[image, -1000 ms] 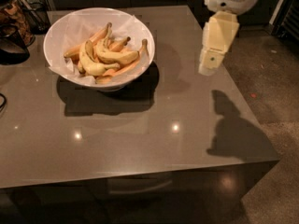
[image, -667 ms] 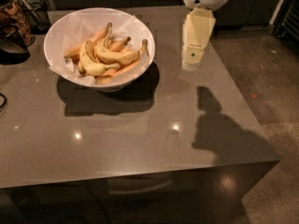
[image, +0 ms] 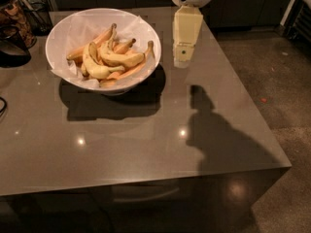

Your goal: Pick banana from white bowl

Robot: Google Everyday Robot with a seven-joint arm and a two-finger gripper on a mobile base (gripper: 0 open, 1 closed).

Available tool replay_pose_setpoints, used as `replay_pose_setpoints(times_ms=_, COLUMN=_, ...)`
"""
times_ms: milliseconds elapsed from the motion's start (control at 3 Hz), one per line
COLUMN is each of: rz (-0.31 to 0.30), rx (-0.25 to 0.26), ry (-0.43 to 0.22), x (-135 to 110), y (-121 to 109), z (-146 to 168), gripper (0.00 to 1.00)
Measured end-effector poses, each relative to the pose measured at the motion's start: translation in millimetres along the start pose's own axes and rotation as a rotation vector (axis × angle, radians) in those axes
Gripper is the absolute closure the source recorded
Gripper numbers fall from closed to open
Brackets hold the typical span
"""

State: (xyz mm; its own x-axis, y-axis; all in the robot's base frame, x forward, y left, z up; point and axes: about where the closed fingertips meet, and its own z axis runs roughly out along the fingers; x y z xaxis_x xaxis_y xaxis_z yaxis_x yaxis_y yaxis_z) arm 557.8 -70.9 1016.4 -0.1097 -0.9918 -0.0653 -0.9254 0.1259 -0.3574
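Note:
The white bowl (image: 141,30) with a white paper lining stands on the dark grey table at the back left. It holds several bananas. A plump yellow banana (image: 96,68) with a dark stem tip lies curved at the front left of the pile, with slimmer orange-tinted bananas (image: 90,43) around it. My gripper (image: 182,61) hangs from the cream arm just right of the bowl's rim, above the table and outside the bowl.
The table (image: 146,144) ends in a front edge low in the view and a right edge beside a concrete floor. Dark objects (image: 12,38) crowd the back left corner next to the bowl. Dark cabinets stand behind.
My arm and gripper have moved left, from well right of the bowl to close beside its right rim. The bowl and bananas have not shifted on the table.

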Motion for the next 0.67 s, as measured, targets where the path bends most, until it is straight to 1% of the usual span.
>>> replay_pose_setpoints(times_ms=333, rz=-0.014, rx=0.015, ry=-0.026, x=-9, y=-5, z=1, gripper=0.00)
replay_pose_setpoints(times_ms=667, rz=-0.071, rx=-0.008, ry=-0.064, x=-31, y=-9, z=2, gripper=0.00)
